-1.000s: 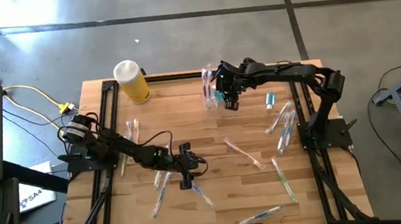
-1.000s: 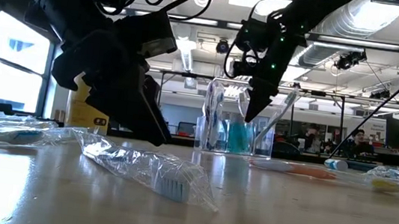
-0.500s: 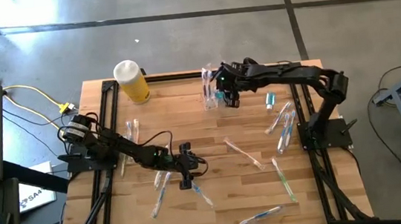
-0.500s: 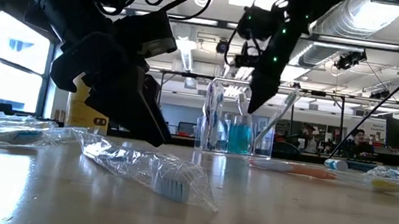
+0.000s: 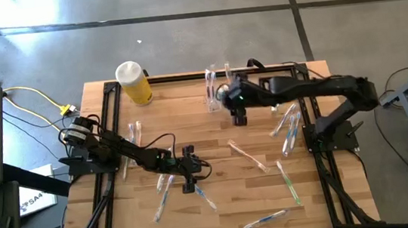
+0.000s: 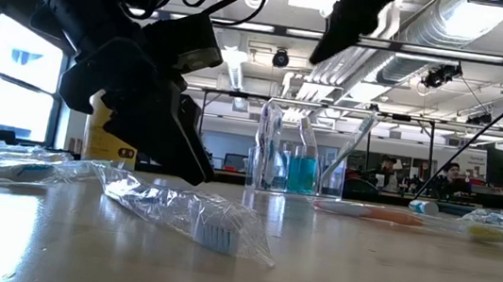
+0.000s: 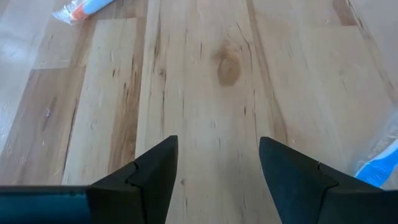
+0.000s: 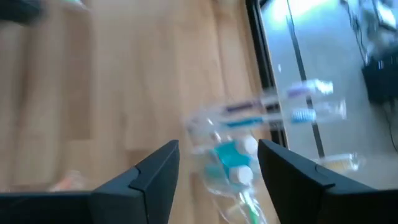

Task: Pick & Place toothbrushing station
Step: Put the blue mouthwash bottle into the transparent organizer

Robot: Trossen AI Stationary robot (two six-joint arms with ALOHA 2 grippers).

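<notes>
The right gripper [image 5: 237, 115] hangs above the table [image 5: 190, 130] just beside the clear cup [image 5: 215, 97], at about 5 o'clock from it, with its 2 fingers [image 8: 149, 177] spread apart and nothing between them. The cup stands upright near the table's 12 o'clock edge; in the low view it holds several toothbrushes [image 6: 269, 138] standing on end and a teal tube [image 6: 302, 173] low inside. The left gripper [image 5: 189, 178] sits low over the boards near 7 o'clock of the table's middle, its fingers [image 7: 146, 177] wide apart over bare wood and empty. A wrapped toothbrush [image 6: 188, 215] lies just beside it, blue bristles showing. More wrapped toothbrushes [image 5: 288, 132] lie scattered toward 3 o'clock and 5 o'clock, and a pink one [image 5: 246, 156] lies near the middle. A yellow container [image 5: 135, 83] with a white top stands at 11 o'clock.
</notes>
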